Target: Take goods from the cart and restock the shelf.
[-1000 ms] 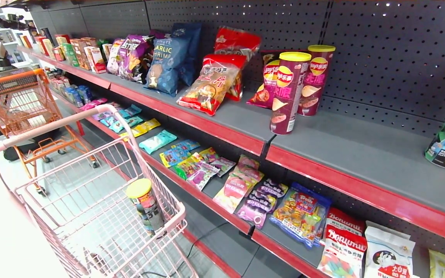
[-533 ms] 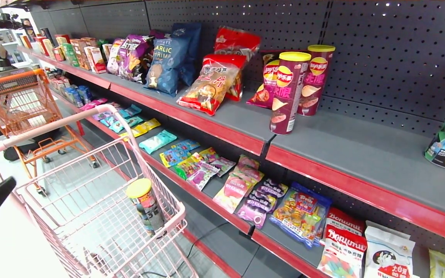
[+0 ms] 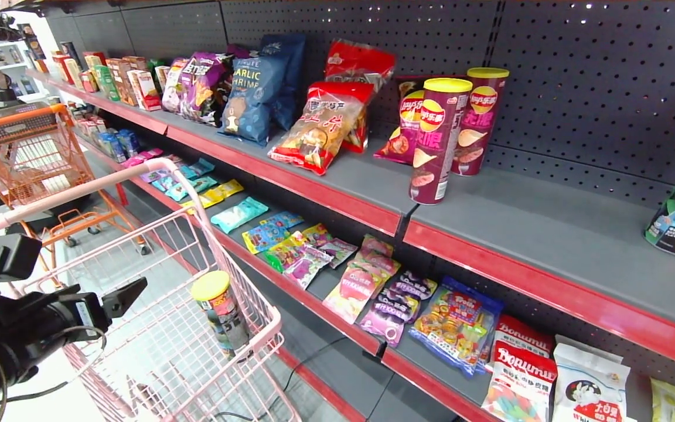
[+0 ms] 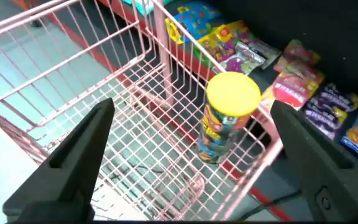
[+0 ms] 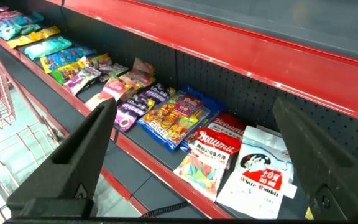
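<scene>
left wrist view: left jaws wide open, apart from can (image 4: 229, 121).

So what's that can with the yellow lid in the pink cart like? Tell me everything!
The can is a tall round tube with a flat yellow lid and a colourful printed wrap. It stands upright on the wire floor of the pink cart, in the corner nearest the lower shelf. Nothing holds it; the left gripper is open and apart from it.
</scene>
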You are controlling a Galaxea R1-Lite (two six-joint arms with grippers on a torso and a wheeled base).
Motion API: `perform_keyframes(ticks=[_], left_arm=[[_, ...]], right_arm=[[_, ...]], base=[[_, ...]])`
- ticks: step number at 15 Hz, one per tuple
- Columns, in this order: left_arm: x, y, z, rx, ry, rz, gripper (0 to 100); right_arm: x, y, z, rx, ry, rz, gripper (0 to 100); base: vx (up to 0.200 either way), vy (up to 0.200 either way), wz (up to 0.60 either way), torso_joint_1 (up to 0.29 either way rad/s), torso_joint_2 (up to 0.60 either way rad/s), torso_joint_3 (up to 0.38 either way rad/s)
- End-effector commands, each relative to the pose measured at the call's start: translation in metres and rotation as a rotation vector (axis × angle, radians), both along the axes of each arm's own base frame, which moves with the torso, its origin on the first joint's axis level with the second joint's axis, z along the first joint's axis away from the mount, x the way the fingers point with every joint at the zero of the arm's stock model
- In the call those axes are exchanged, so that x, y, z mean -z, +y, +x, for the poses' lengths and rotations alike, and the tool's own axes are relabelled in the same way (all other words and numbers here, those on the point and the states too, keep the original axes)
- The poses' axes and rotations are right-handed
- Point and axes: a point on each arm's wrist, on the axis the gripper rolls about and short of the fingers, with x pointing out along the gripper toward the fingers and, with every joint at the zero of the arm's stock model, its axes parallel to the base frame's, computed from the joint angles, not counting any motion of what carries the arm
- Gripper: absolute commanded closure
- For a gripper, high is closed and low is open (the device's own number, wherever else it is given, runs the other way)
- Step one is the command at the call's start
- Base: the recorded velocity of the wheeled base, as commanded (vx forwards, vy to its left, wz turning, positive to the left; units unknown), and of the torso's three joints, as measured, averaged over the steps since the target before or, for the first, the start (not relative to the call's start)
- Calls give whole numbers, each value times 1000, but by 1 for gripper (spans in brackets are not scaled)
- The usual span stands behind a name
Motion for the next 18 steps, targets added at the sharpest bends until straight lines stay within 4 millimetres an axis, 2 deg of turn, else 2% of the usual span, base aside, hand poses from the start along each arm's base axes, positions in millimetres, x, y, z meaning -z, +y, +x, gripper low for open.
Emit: perform_keyframes(ticks=[1,4,7,9,13,18], left_arm=[[37,5,29,-11,86,-7,0],[62,0,37,51,86,0,0],[78,-6,45,123,87,42,0],[84,-16,49,171,73,49,0],[102,-23,54,204,117,57,0],[115,-22,59,194,158,57,0]], right_arm=[[0,0,0,-1,0,0,0],[0,0,0,0,0,-2,0],[0,0,0,0,1,-2,0],[0,0,0,-1,0,-2,0],[0,0,0,0,0,-2,0],[0,0,0,-1,0,-2,0]], base=[[0,0,0,0,0,0],[0,0,0,0,0,0],[0,0,0,0,0,0],[0,0,0,0,0,0],[0,0,0,0,0,0],[0,0,0,0,0,0]])
